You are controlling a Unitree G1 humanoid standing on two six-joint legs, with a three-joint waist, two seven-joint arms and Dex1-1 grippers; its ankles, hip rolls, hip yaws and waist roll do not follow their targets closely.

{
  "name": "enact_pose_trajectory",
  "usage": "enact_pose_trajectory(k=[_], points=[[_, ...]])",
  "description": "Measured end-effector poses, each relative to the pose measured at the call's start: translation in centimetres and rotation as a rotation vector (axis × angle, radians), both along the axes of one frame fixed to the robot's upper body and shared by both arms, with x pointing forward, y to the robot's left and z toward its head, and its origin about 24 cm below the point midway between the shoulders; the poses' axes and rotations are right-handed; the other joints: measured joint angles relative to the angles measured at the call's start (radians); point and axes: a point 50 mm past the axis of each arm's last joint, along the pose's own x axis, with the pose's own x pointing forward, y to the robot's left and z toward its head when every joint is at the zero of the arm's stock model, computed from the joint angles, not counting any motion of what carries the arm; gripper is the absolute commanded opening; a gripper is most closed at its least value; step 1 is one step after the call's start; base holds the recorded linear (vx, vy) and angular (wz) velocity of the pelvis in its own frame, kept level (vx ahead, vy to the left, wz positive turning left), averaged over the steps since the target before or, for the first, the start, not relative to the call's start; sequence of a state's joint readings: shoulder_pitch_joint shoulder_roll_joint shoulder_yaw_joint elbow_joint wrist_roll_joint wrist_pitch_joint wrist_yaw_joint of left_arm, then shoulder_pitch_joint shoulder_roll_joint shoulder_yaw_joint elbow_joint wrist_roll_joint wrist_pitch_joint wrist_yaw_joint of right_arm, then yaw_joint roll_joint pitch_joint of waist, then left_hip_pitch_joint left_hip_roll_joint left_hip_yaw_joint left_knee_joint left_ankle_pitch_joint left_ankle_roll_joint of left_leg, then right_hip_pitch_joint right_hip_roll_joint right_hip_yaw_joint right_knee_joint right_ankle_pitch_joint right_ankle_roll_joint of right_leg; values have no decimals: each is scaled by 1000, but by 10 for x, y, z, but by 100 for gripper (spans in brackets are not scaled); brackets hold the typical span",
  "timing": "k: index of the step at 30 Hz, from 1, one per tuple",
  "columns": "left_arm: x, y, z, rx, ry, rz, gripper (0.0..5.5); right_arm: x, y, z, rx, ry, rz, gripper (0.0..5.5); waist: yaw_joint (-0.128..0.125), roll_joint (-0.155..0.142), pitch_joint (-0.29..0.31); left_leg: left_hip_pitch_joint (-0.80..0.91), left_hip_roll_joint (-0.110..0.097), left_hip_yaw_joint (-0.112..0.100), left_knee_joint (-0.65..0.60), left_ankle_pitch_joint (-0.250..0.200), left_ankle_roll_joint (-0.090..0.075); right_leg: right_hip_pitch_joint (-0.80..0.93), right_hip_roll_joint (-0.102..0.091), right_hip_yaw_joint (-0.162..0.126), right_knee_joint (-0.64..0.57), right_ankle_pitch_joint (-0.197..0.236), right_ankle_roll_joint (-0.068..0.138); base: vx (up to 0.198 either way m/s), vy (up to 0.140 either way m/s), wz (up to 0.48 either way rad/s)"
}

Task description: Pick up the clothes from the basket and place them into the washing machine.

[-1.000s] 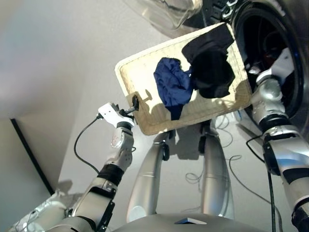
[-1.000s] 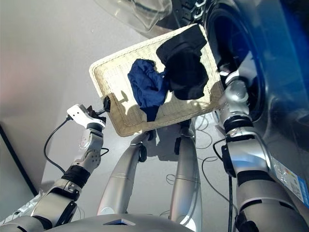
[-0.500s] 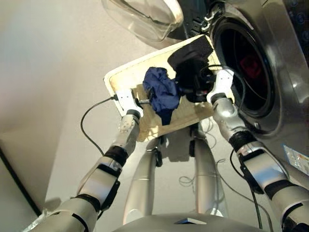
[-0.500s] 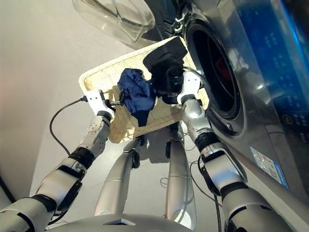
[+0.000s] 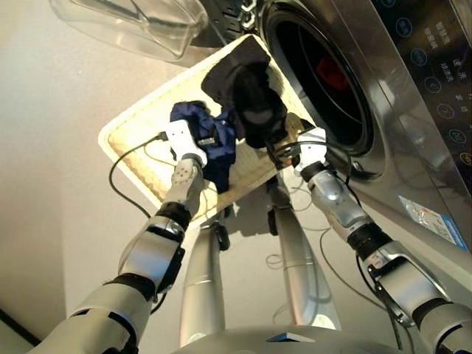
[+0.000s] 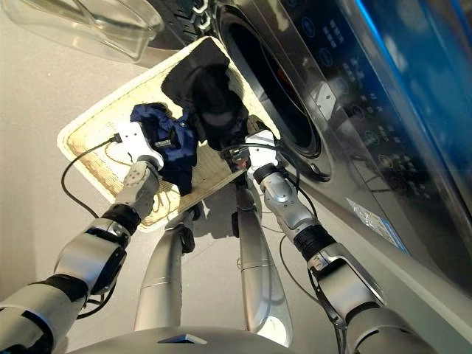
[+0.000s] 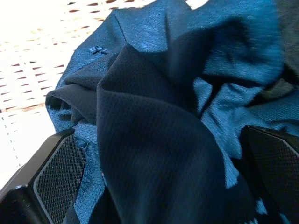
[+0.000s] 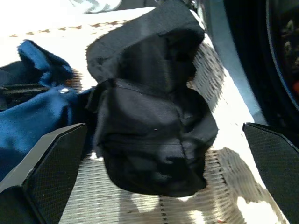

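The cream wicker basket (image 5: 133,151) sits in front of the washing machine (image 5: 413,110), beside its open drum (image 5: 313,81). Two of the clothes lie in it: a navy garment (image 5: 210,125) and a black garment (image 5: 247,92). My left gripper (image 7: 161,137) is open and pushed into the navy garment, whose folds fill the gap between its fingers (image 7: 60,172). My right gripper (image 8: 163,127) is open at the basket's drum-side rim, with the black garment (image 8: 154,135) just ahead of its fingers (image 8: 275,163). A bit of red cloth (image 5: 332,72) shows inside the drum.
The machine's clear glass door (image 5: 125,18) hangs open beyond the basket's far end. The glossy control panel (image 5: 435,59) runs along the right. Cables (image 5: 295,258) lie on the pale floor under the basket.
The view has swung toward the machine. My left gripper went from the basket's rim into the navy garment. My right gripper came back from the drum to the black garment.
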State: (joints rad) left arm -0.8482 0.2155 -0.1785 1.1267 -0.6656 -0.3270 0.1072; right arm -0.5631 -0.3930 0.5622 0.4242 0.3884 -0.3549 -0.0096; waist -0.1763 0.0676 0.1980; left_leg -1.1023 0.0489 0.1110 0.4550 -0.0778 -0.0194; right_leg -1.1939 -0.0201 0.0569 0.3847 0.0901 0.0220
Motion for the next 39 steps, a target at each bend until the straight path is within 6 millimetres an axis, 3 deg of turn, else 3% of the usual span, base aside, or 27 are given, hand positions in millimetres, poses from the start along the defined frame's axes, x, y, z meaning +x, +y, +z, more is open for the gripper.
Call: enact_pose_trajectory(k=[1, 2, 3, 13, 16, 17, 19, 21, 27, 29, 34, 39], points=[[1, 2, 1, -3, -2, 8, 496, -1, 1, 1, 6, -3, 4, 550, -6, 0, 0, -5, 1, -3, 1, 0, -1, -4, 1, 0, 1, 0, 0, 0, 0, 0], [1, 5, 2, 1, -3, 14, 226, -1, 2, 2, 9, -8, 8, 550, -16, -1, 1, -9, 1, -5, 2, 0, -1, -7, 1, -1, 1, 0, 0, 0, 0, 0], [1, 5, 3, -4, -4, 16, 0, -2, 1, 4, 16, -13, 7, 550, -21, -5, 3, -9, 1, -6, 2, 0, -1, -7, 1, -1, 1, 0, 0, 0, 0, 0], [-1, -1, 3, -110, -31, 8, 0, 2, -2, 3, -34, -29, -20, 550, -26, -14, 9, 22, -9, -10, -18, 7, 0, 14, -12, -11, 8, 0, -2, 0, 0, 0], [-6, -9, 0, -147, -60, -38, 0, 5, -3, -6, -134, -31, -40, 550, -12, -25, 16, 90, -20, -11, -67, 25, -1, 62, -30, -33, 4, -5, -6, -109, -43, 112], [-9, -10, -1, -161, -72, -52, 0, 6, -1, -8, -179, -41, -34, 550, -3, -25, 17, 124, -28, -17, -97, 39, -4, 88, -39, -45, 1, -11, -20, -12, -51, 222], [-12, -17, -1, -175, -93, -86, 0, 3, 0, -17, -248, -33, -20, 550, 2, -30, 20, 185, -39, -27, -156, 66, -8, 129, -52, -59, -4, -16, -21, -8, -39, 246], [-15, -20, 2, -226, -128, -96, 0, 6, 3, -19, -304, -38, -12, 550, 29, -31, 22, 237, -44, -36, -207, 86, -10, 165, -62, -77, -6, -26, -24, 0, -22, 201], [-25, -31, 16, -361, -240, -138, 0, 5, 10, -37, -447, -15, 24, 550, 71, -30, 22, 378, -56, -59, -344, 149, -13, 259, -77, -109, -23, -35, -27, 0, 0, 0], [-30, -37, 21, -390, -276, -173, 0, 3, 15, -44, -490, -7, 45, 550, 95, -29, 23, 426, -58, -66, -368, 158, -13, 297, -79, -114, -25, -38, -30, 0, 0, 0], [-38, -52, 37, -450, -352, -257, 0, 5, 28, -38, -537, -49, 88, 550, 125, -23, 19, 451, -65, -84, -384, 167, -9, 324, -91, -133, -18, -50, -30, 0, 0, 0], [-48, -64, 37, -525, -363, -298, 0, 12, 38, -21, -619, -156, 103, 550, 141, -10, 11, 451, -69, -85, -387, 174, -8, 325, -98, -138, -16, -49, -31, 0, 0, 0]])
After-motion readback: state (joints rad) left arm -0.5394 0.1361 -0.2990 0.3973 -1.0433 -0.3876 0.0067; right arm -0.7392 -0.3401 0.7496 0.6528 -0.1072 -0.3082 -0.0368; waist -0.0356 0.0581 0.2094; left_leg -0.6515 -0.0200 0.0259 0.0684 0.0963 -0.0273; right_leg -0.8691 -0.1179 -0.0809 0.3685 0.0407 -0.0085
